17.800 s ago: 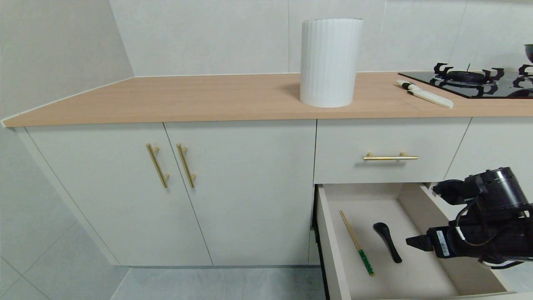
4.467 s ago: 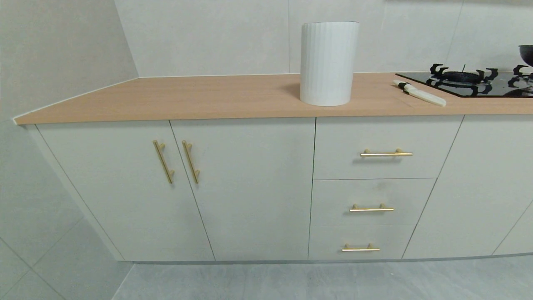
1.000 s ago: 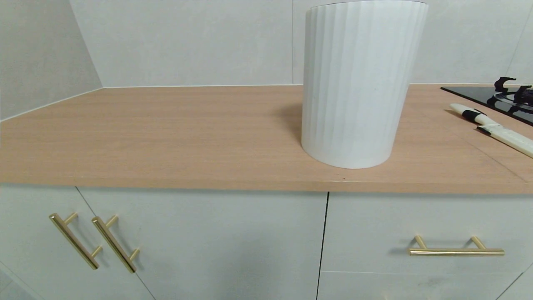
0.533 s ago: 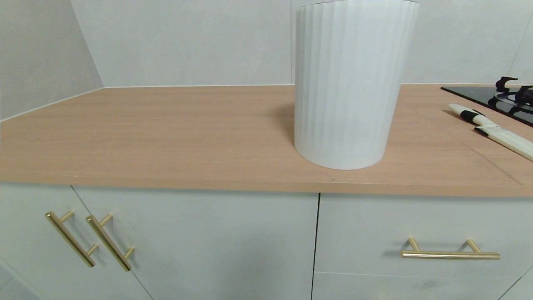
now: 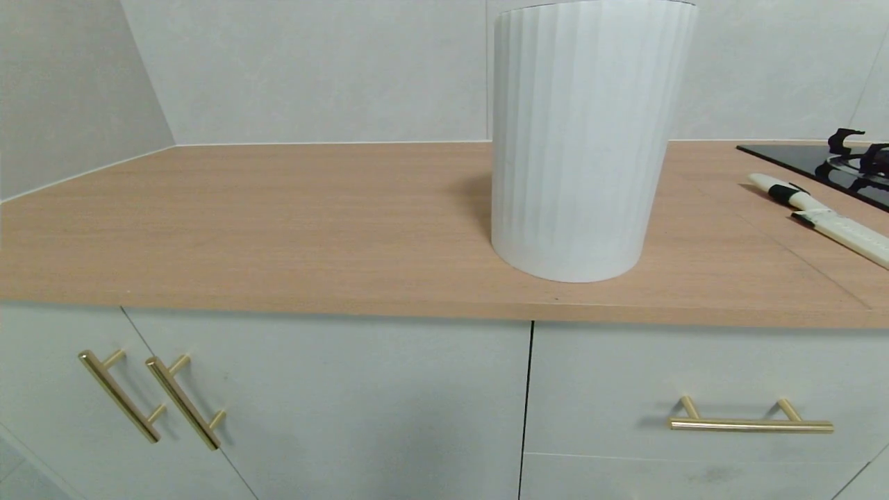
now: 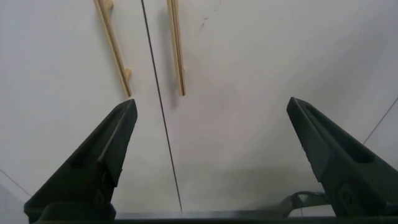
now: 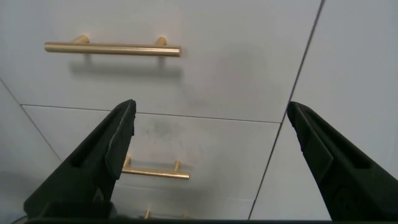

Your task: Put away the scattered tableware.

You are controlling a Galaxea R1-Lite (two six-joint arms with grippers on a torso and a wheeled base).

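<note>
On the table (image 5: 278, 222), right of the white canister (image 5: 580, 139), the knife (image 5: 833, 229) still lies out. With the drawer (image 7: 205, 149) now shut and my view pulled in closer, I reckon it's next. Left hand (image 6: 210, 104) and right hand (image 7: 210, 107) gape wide, empty.

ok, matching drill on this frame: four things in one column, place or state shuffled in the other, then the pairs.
1 white ribbed container
2 knife
3 hob
4 left gripper

A open, facing the cupboard doors
B lying flat on the countertop
C standing upright on the countertop
D far right, behind the knife

Pairs: 1-C, 2-B, 3-D, 4-A
</note>
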